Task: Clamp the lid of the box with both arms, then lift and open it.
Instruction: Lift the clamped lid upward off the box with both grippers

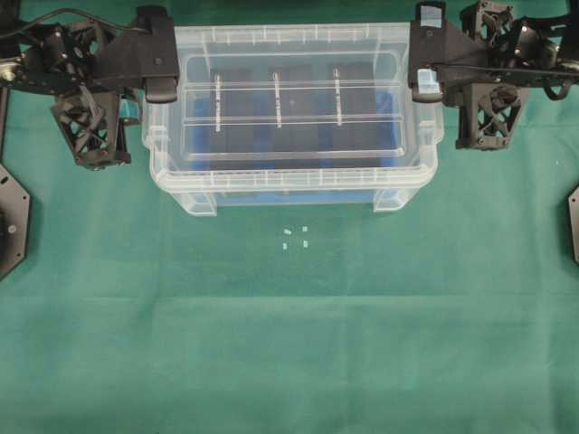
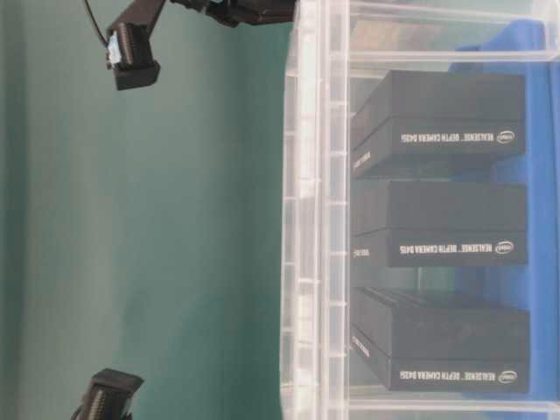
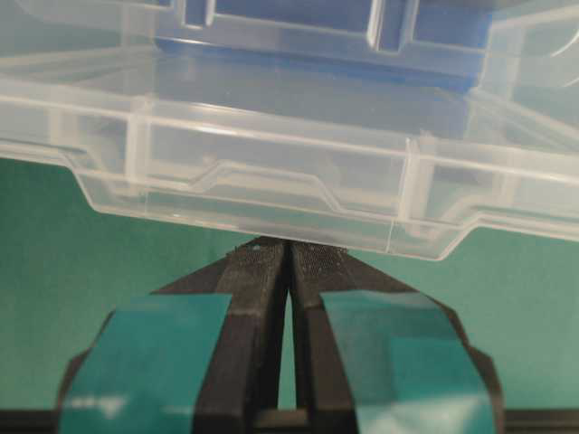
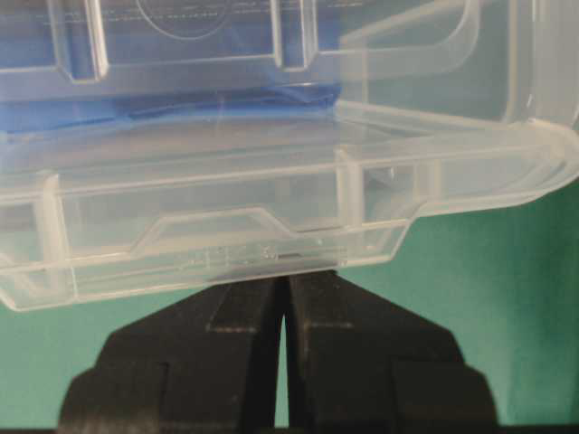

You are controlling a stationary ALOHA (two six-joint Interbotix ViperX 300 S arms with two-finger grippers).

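The clear box (image 1: 289, 188) stands at the back middle of the green cloth, with blue lining and three black cases (image 2: 437, 219) inside. The flat clear lid (image 1: 289, 101) lies on top of it. My left gripper (image 1: 161, 89), teal-taped, is at the box's left end. Its jaws (image 3: 289, 246) are shut, with the tips against the underside of the lid's edge tab (image 3: 271, 194). My right gripper (image 1: 425, 89), with pale-blue tape, is at the box's right end. Its jaws (image 4: 282, 278) are shut, with the tips touching the tab (image 4: 235, 244) there. Neither holds anything between its fingers.
A few small white bits (image 1: 294, 237) lie on the cloth in front of the box. Black mounts stand at the left edge (image 1: 9, 226) and the right edge (image 1: 574, 226). The arms' lattice wrists (image 1: 89, 131) (image 1: 493, 117) flank the box.
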